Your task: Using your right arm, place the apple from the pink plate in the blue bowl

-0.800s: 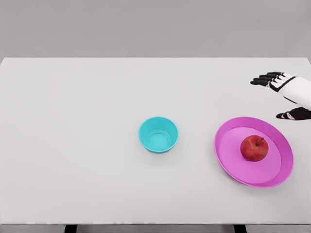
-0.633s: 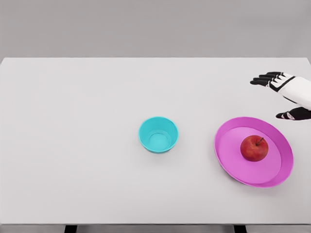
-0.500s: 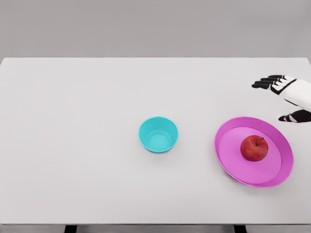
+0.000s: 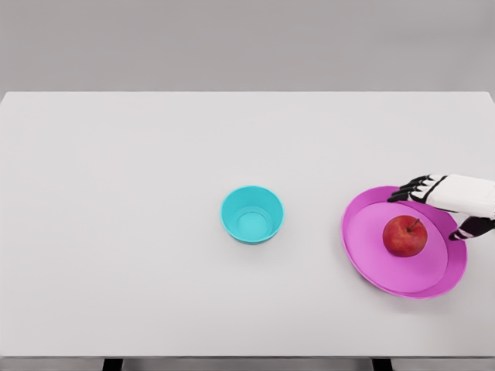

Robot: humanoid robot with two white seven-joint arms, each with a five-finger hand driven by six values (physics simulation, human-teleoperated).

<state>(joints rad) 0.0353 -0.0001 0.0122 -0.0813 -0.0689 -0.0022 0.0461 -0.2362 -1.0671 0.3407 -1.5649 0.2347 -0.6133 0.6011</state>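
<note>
A red apple [image 4: 404,236] sits in the middle of the pink plate [image 4: 371,255] at the table's right side. The blue bowl [image 4: 252,214] stands to the plate's left, near the table's middle, with nothing in it. My right hand [image 4: 433,209] comes in from the right edge and hovers over the plate's far right rim, just above and right of the apple. Its fingers [image 4: 404,191] are spread and hold nothing; the thumb [image 4: 468,229] points down beside the apple. The hand does not touch the apple. The left arm is out of view.
The white table [image 4: 116,232] fills most of the view; its front edge runs along the bottom and its far edge across the upper part.
My right hand has come down and toward me, from behind the plate to over its far right rim beside the apple. The apple, plate and bowl have not moved.
</note>
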